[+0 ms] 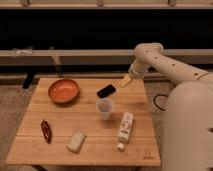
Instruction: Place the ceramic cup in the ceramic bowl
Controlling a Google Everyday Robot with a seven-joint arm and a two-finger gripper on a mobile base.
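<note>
- Wooden table (90, 150): light slatted top, small dark mark printed near its front right corner.
- White bottle (125, 129): lying on its side on the table's right half, toward the front edge, cap end pointing to the front, label facing up.
- Dark red elongated item (46, 131): flat on the table's front left area; kind not discernible.
- Pale rectangular block (76, 140): on the table near the front edge, left of centre, between the red item and the bottle.
- Speckled carpet (12, 107): floor left of the table.
- Dark cable (159, 101): looped on the floor just off the table's right edge.
- Pale horizontal ledge (75, 56): behind the table, along a dark wall.
</note>
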